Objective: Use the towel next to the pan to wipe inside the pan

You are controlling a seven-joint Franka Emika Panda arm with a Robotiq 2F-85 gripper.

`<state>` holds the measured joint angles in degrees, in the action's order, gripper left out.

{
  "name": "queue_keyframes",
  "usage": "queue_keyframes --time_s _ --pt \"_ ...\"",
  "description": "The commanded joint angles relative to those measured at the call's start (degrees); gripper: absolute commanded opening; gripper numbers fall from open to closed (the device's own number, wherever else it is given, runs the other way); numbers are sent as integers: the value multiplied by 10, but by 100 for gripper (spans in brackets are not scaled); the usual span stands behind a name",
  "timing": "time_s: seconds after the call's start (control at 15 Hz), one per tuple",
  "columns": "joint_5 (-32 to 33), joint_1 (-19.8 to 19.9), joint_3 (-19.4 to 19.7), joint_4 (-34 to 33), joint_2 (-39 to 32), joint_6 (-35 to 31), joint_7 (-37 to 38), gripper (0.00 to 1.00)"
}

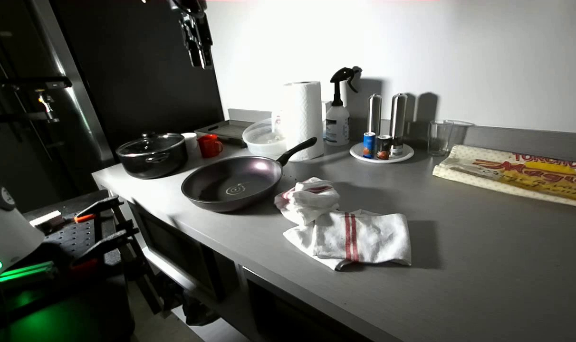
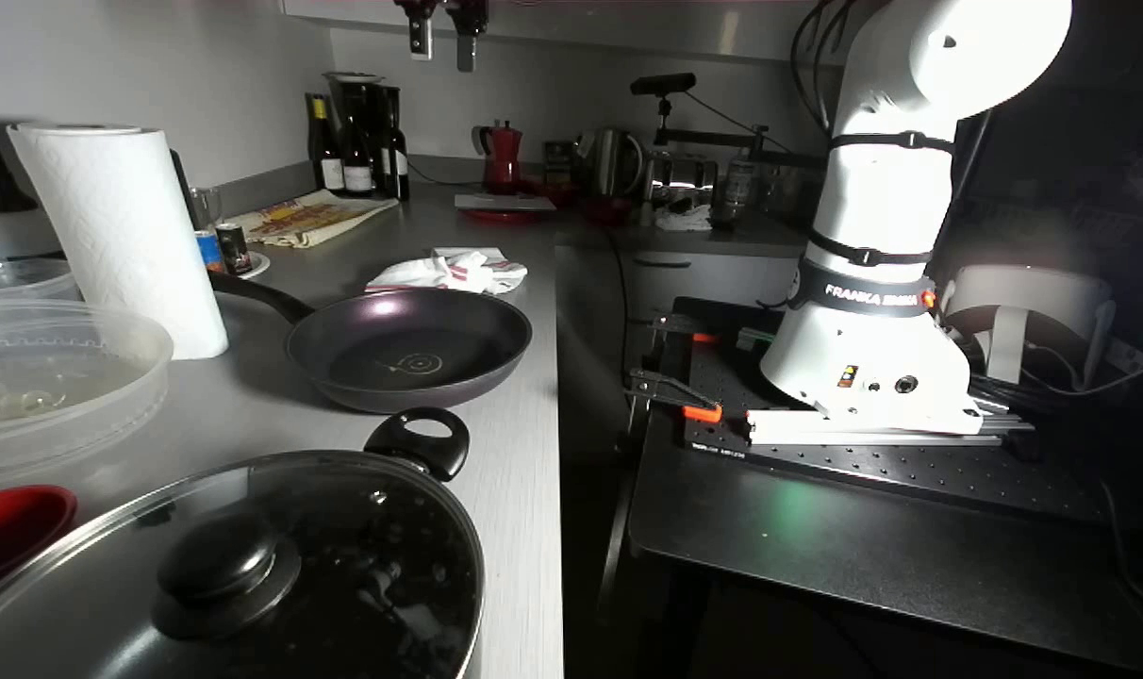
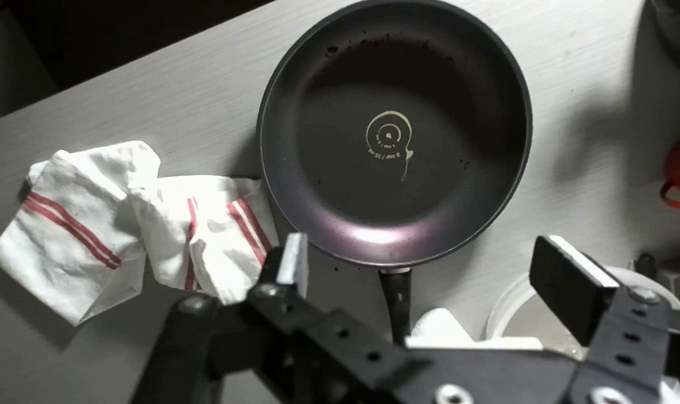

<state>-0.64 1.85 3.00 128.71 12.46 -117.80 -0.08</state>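
The dark frying pan (image 1: 231,183) sits on the counter, also in an exterior view (image 2: 411,354) and the wrist view (image 3: 393,185). Small dark crumbs (image 3: 376,40) lie inside near its rim. The white towel with red stripes (image 1: 364,237) lies bunched and folded beside the pan, also in an exterior view (image 2: 463,273) and the wrist view (image 3: 166,241). My gripper (image 3: 428,261) is open and empty, high above the counter; the pan's black handle (image 3: 397,303) shows below, between the fingers. It hangs at the top of both exterior views (image 1: 201,65) (image 2: 443,62).
Near the pan stand a lidded pot (image 1: 152,156), a red cup (image 1: 209,146), a clear plastic bowl (image 1: 265,142) and a paper towel roll (image 1: 303,121). A spray bottle (image 1: 337,126), a white plate (image 1: 357,154) with shakers, a glass (image 1: 439,138) and a printed cloth (image 1: 497,178) stand farther along.
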Motion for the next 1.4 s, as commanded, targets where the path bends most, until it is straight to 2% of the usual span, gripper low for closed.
queue_keyframes --time_s 0.0,0.47,1.0,1.33 --pt "-40 17 25 -82 -94 4 -12 100" --pt "-73 69 55 -217 -248 5 -26 100" --pt "-93 120 45 -372 -427 2 -39 100" --pt "-92 136 36 -432 -518 -20 -28 100"
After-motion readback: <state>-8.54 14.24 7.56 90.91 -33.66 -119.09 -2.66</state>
